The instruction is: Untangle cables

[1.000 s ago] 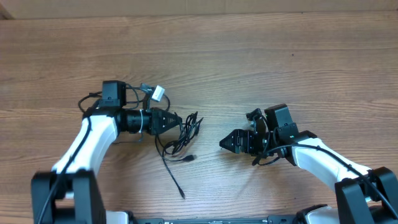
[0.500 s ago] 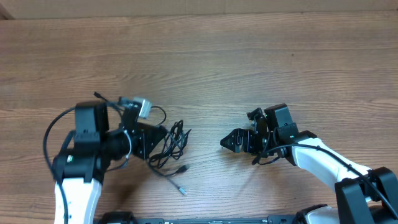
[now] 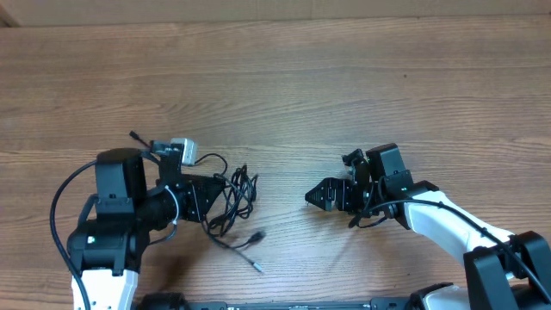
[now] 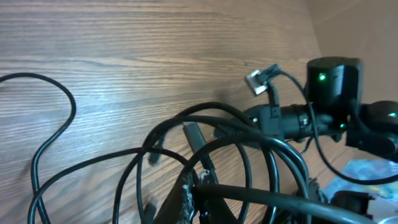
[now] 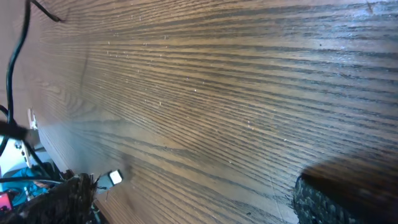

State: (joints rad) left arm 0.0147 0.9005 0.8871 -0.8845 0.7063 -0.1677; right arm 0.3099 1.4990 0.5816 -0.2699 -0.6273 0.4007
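On the left part of the wooden table, the left gripper has its jaws pressed together on the cables. They make a tangled black bundle at its tip, and one loose end with a silvery plug hangs over the wood nearby. The right gripper is well apart from them, its jaws spread wide and holding nothing.
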